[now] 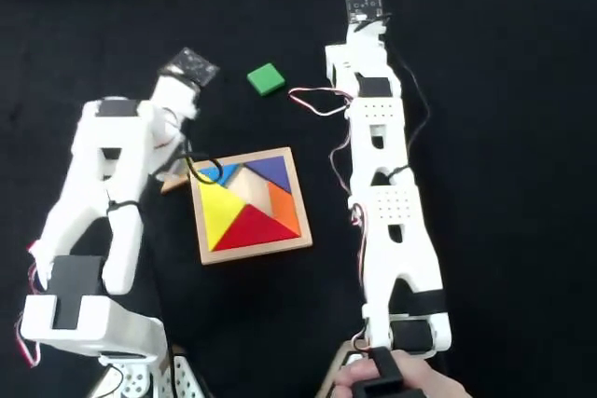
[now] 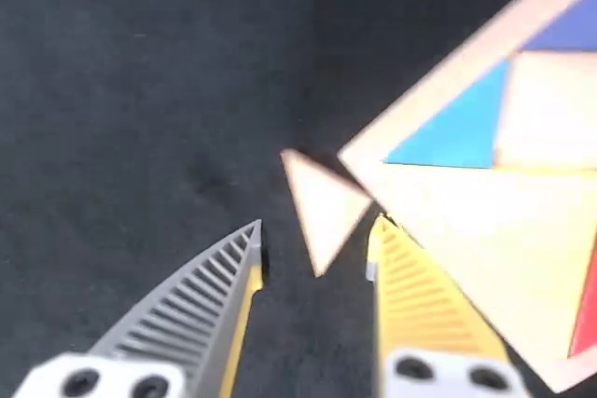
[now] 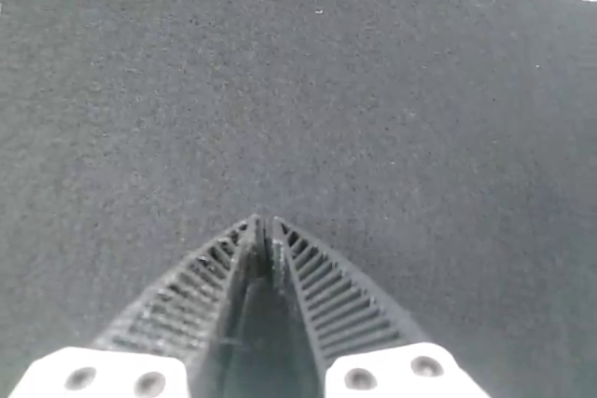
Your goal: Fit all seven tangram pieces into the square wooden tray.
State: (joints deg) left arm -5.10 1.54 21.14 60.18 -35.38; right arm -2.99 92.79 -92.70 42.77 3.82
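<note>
Pickup step: left gripper (image 2: 317, 224) spread astride pale triangle (image 2: 322, 204) just beside tray (image 2: 438, 72) corner; next pinch, lift. Right gripper (image 3: 264, 223) closed, empty.

- In the high view the left arm (image 1: 117, 160) covers the far left corner of the wooden tray (image 1: 298, 198) and most of the pale triangle (image 1: 172, 185) beside it; just a tan sliver shows.
- A black cable loop (image 1: 207, 172) crosses part of the blue piece (image 1: 229, 174).
- In the left wrist view the tray is blurred and cut off by the edge; whether the triangle touches its rim cannot be told.
</note>
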